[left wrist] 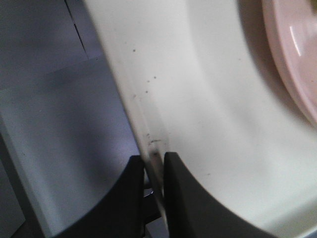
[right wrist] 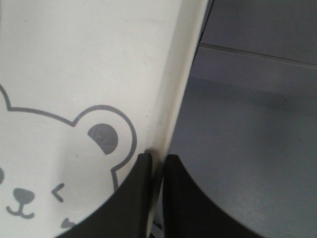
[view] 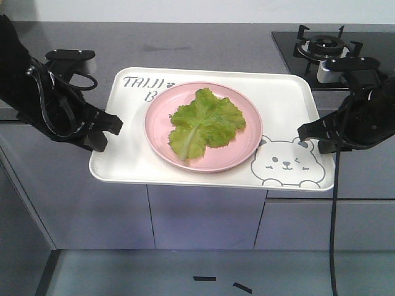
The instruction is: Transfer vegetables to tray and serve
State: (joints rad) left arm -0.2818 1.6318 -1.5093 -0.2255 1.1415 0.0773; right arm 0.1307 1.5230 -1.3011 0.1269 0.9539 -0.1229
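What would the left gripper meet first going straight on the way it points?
The rim of the tray, already pinched in the jaws of the left gripper; past that, probably the grey surface below, though depth is unclear.

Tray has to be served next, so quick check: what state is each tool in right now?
Left tool: closed on the left rim of the tray.
Right tool: closed on the tray's right rim.
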